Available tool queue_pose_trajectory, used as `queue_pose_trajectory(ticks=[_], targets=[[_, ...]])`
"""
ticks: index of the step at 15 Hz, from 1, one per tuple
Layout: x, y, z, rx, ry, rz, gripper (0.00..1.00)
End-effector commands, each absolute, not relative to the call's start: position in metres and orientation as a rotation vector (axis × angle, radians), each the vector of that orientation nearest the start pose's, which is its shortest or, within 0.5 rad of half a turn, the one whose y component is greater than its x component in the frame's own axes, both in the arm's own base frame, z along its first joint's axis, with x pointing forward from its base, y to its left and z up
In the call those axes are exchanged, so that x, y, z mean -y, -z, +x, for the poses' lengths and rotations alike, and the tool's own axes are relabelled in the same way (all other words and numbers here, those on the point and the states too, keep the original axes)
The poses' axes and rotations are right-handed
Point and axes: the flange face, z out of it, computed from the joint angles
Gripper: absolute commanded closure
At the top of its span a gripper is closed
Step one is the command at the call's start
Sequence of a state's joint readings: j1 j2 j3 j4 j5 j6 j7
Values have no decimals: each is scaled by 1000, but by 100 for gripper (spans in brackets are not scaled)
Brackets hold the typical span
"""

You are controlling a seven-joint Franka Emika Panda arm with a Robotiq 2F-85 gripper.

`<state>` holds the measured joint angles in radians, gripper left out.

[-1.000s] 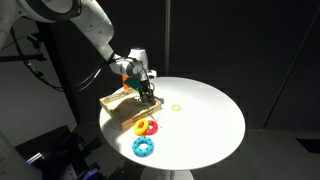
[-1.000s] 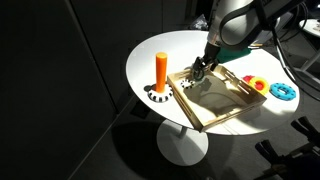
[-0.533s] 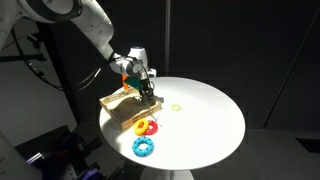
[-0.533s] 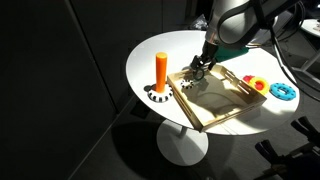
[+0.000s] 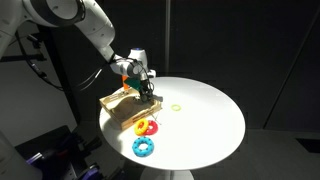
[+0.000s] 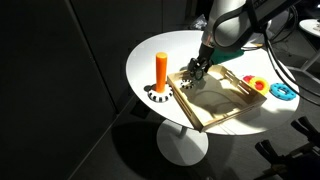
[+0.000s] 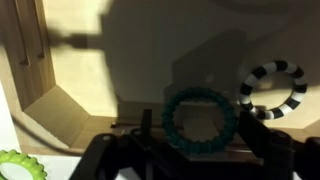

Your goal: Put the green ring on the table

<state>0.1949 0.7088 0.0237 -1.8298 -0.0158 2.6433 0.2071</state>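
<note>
Hovering pincer (image 6: pixel 191 79) at the green ring (image 7: pixel 200 121); its grip I cannot tell; a loose hold could drop the ring onto the wooden board (image 6: pixel 226 103), missing the desk (image 5: pixel 212 116).

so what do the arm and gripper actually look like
White arm made of rounded, glossy segments, with a teal patch at the wrist and a black gripper below it. A dark cable trails beside the arm.
</note>
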Motion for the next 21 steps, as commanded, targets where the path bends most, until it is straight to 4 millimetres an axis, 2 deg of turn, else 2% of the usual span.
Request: queue_pose_trajectory(ticks=[1, 2, 3, 8, 12, 17, 21], targets=[[-145, -154, 646, 14, 159, -3098, 42], [-144, -155, 646, 12, 159, -3099, 51], [-144, -157, 646, 10, 162, -3099, 55], [-137, -169, 644, -1, 160, -3084, 55], [-124, -181, 642, -44, 153, -3057, 55], [-92, -194, 637, -127, 84, -3055, 55], [-62, -217, 633, -191, 46, -3062, 55]])
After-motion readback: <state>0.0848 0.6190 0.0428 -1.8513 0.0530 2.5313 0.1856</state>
